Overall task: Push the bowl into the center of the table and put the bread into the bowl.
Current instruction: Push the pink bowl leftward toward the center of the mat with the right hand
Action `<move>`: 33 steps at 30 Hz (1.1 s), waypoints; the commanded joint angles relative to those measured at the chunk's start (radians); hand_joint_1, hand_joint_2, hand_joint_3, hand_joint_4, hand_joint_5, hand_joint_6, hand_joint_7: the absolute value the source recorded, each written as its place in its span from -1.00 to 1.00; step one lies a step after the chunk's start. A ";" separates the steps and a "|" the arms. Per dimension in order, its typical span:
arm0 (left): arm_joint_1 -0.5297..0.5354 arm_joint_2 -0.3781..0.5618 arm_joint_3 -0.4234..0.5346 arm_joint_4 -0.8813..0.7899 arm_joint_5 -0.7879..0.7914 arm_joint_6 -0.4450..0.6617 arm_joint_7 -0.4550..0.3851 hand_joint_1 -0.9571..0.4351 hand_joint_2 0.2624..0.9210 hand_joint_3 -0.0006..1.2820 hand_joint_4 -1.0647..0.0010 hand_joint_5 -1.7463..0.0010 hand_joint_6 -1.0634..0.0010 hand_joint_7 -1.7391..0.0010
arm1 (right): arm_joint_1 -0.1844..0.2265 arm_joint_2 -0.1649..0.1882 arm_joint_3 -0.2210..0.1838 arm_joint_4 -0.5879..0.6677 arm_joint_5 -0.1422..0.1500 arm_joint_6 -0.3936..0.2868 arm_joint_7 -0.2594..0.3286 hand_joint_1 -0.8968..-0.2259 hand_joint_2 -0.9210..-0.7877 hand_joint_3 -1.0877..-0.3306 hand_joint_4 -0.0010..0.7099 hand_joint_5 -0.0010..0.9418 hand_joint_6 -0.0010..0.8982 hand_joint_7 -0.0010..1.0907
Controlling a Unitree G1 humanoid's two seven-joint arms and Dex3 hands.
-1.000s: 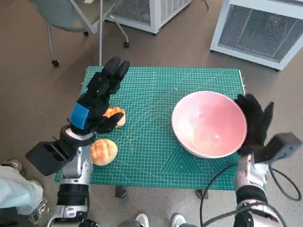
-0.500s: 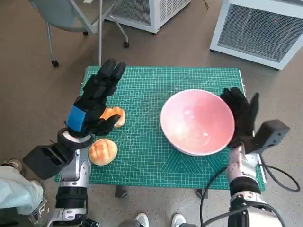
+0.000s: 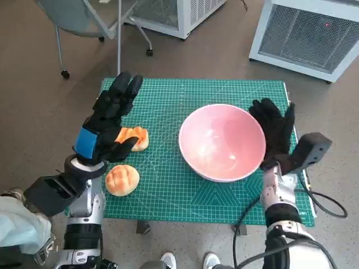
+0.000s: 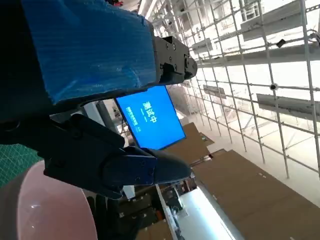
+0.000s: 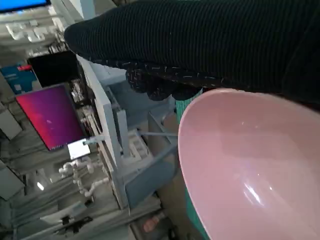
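A large pink bowl [image 3: 222, 142] stands on the green cutting mat [image 3: 168, 185], right of its middle. My right hand [image 3: 275, 131] lies flat against the bowl's right rim, fingers spread, holding nothing. The right wrist view shows the bowl [image 5: 255, 175] close under the glove [image 5: 200, 45]. Two golden bread rolls lie at the mat's left: one [image 3: 123, 180] near the front edge, the other [image 3: 136, 138] partly hidden under my left hand [image 3: 106, 120]. That hand hovers above it with fingers stretched out and nothing in its grasp. A slice of the bowl [image 4: 40, 205] shows in the left wrist view.
A chair on castors [image 3: 84, 22] stands beyond the table's far left corner. White grilled units [image 3: 308, 36] stand on the floor at the back right. A black cable [image 3: 322, 204] loops beside my right forearm. A pale-clothed person's part [image 3: 17, 227] shows at the lower left.
My right hand has pushed the bowl leftward toward the mat's middle. My left hand has drifted slightly left above the roll. The rolls have not moved.
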 commanded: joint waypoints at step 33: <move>0.030 0.021 0.001 -0.051 0.049 -0.007 0.051 -0.58 1.00 -0.41 0.65 1.00 0.67 0.93 | -0.054 0.030 0.048 0.018 -0.074 0.074 -0.041 -0.03 -1.00 -0.06 -0.96 -0.99 -0.73 -0.68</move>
